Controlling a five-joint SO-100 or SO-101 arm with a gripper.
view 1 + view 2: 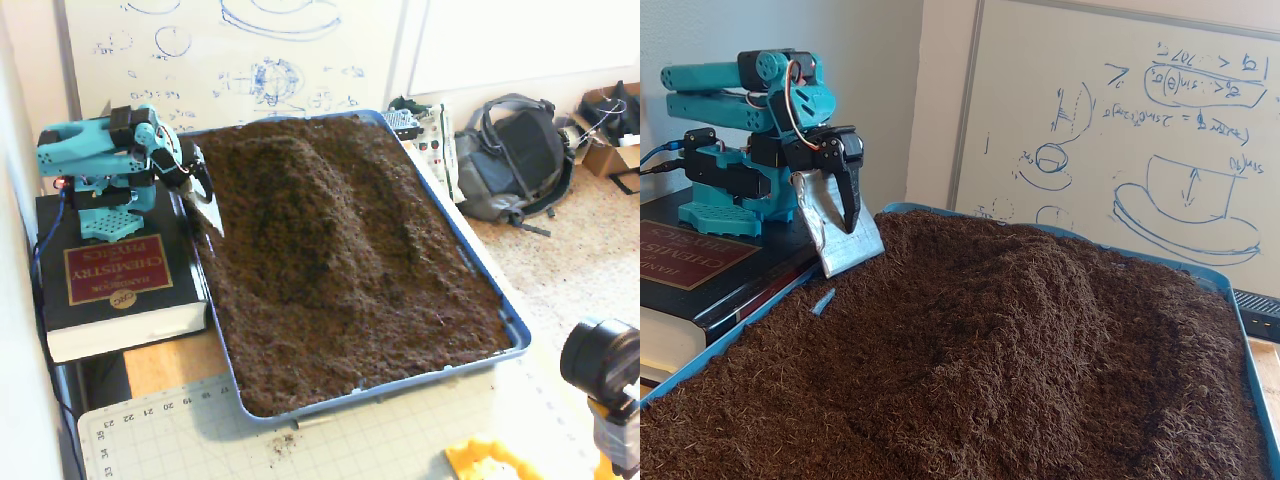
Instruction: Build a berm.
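Berm (300,200) soil runs as a long hump down the middle of your blue tray (480,290), flatter soil on both sides. Your gripper (845,225) sits folded back at the tray's corner nearest the arm, black finger pressed on a silvery blade (840,240), which seems to hover just above the soil.
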